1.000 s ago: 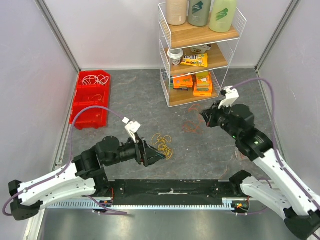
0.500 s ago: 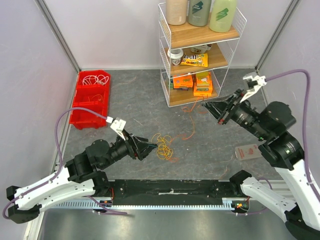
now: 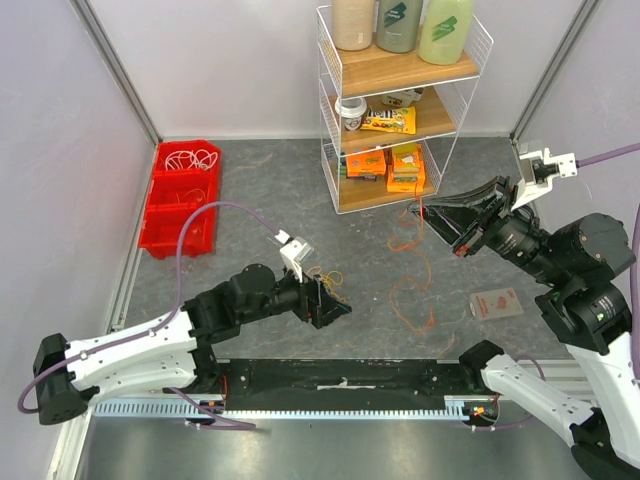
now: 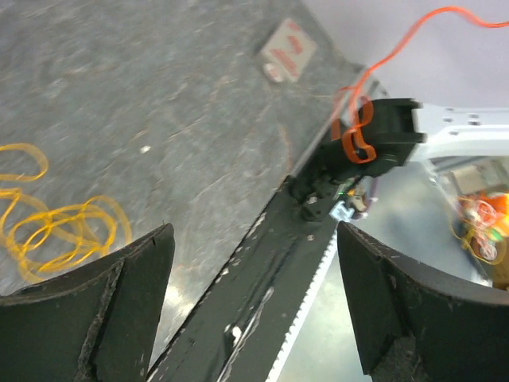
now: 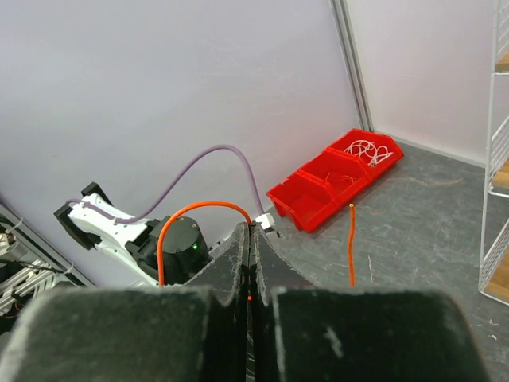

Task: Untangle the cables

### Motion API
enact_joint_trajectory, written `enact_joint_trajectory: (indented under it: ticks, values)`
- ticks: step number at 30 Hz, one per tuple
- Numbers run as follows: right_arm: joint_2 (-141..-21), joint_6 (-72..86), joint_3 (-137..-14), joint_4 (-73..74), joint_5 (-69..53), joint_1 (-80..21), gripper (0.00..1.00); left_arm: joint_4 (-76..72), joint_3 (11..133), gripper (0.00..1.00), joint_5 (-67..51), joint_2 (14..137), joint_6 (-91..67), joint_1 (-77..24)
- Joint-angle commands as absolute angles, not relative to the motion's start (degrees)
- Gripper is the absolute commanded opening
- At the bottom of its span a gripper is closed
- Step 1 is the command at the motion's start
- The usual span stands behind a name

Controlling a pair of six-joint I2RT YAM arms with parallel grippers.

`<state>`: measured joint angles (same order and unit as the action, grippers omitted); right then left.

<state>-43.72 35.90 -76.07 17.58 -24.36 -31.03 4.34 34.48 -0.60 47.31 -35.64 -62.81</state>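
**Orange cable raised on the right, yellow coil under an open left gripper**

The grey tabletop carries a wire shelf rack at the far centre and red bins at the far left. White cables lie coiled in the farthest bin.

The right gripper is held high just near of the rack, clamped on the orange cable. The cable drops from the gripper to loose loops on the tabletop at centre right. The left gripper sits low at near centre with its jaws wide apart and nothing between them. The yellow cable lies in a small coil just beside it, on its far left.

The step in hand looks like drawing the orange cable away from the yellow one. To do it well, the right arm should lift slowly and keep the strand slack enough that no loop tightens into a knot. If a yellow loop starts to drag, the left gripper should come down on the coil to pin it.

The top view shows the two cables lying apart, which the left wrist view also shows. The right wrist view and the top view both show the orange strand pinched between the closed fingers. Only the left wrist view shows the yellow loops plainly. A small card lies near right.
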Motion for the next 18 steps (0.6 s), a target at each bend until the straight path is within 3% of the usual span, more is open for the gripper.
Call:
enact_joint_trajectory:
  ticks: [1,5,10,12,13,14,18]
  values:
    - [-43.68,37.09,-78.31,15.73,-26.54,-31.11,0.0,-13.59,34.81,0.89,-12.64,50.09,-32.17,-62.93]
    - [-43.51,37.44,-77.78,14.77,-26.81,-31.11,0.0,-24.41,33.23,0.9,-20.2,54.57,-35.23,-62.84]
    - [-43.59,37.71,-77.78,13.97,-27.68,-31.11,0.0,-27.16,33.84,0.9,-16.19,62.57,-39.02,-62.84]
    - [-43.42,37.71,-77.7,13.62,-27.86,-31.11,0.0,-27.51,34.54,0.86,-15.73,65.11,-39.2,-62.93]
    - [-43.33,37.53,-77.61,13.54,-27.77,-31.11,0.0,-27.68,35.32,0.77,-16.43,66.34,-39.37,-62.84]
    - [-42.81,36.83,-77.26,13.71,-26.29,-31.11,0.0,-27.6,36.2,0.54,-17.65,68.79,-40.07,-62.84]
    - [-41.58,34.72,-76.64,15.9,-20.68,-31.11,0.0,-26.37,34.99,0.22,-18.37,69.44,-41.04,-62.84]
